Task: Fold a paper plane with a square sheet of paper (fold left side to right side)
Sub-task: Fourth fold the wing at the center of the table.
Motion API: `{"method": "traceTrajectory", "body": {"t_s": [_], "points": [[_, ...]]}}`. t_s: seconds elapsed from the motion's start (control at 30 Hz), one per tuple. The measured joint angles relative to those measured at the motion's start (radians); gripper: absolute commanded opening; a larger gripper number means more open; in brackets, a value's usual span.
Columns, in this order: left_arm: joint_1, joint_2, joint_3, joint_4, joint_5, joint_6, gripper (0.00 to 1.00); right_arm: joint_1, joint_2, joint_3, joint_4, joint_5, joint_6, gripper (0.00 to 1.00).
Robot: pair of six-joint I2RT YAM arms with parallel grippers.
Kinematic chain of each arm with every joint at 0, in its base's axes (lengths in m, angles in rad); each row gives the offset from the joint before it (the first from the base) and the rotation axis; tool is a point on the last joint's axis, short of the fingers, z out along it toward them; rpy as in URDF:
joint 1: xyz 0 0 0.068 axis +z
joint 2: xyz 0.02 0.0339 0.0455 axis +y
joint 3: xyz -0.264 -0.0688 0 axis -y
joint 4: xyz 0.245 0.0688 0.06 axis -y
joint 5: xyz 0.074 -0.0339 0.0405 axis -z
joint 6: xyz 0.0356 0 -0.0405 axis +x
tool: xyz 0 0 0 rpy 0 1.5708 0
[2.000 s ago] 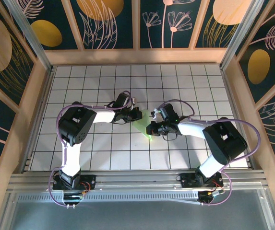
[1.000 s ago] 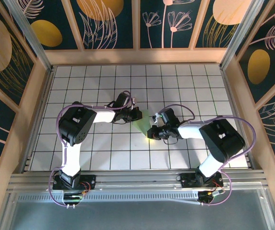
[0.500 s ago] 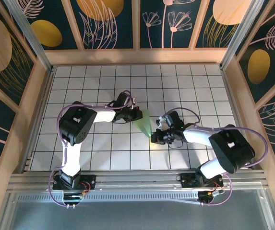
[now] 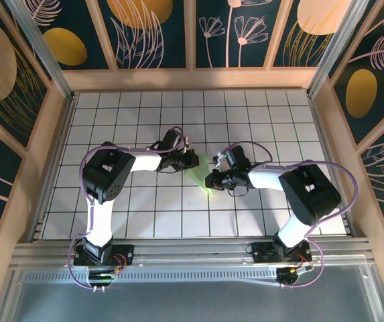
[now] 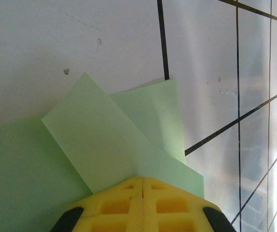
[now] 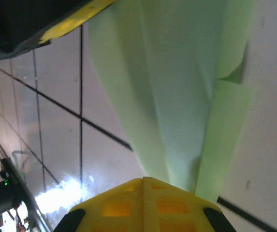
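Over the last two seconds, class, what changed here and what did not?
The right jaws pulled away from the left jaws, sliding along the folded green paper to its tip, then came back close, while the paper stayed in place. The left arm and its jaws held still.

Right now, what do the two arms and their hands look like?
The left arm and right arm have white links, bulky black joint housings and looping lilac cables. The left hand and right hand end in yellow fingers with square moulded recesses.

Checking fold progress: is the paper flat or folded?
Folded: the paper shows overlapping flaps in the left wrist view and long creases in the right wrist view.
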Motion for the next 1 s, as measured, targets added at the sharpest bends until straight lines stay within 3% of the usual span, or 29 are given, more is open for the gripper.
{"method": "traceTrajectory", "body": {"t_s": [0.47, 0.67, 1.0], "points": [[0.0, 0.0, 0.0, 0.0, 0.0, 0.0, 0.0, 0.0, 0.024, -0.024, 0.054, 0.016, 0.0, 0.0], [0.0, -0.004, -0.004, 0.008, 0.001, 0.0, 0.11, -0.023, 0.037, -0.029, 0.066, -0.018, -0.009, 0.0], [-0.015, -0.129, -0.128, 0.091, 0.008, -0.028, 0.11, -0.034, 0.045, -0.029, 0.066, -0.038, -0.019, 0.0]]}}
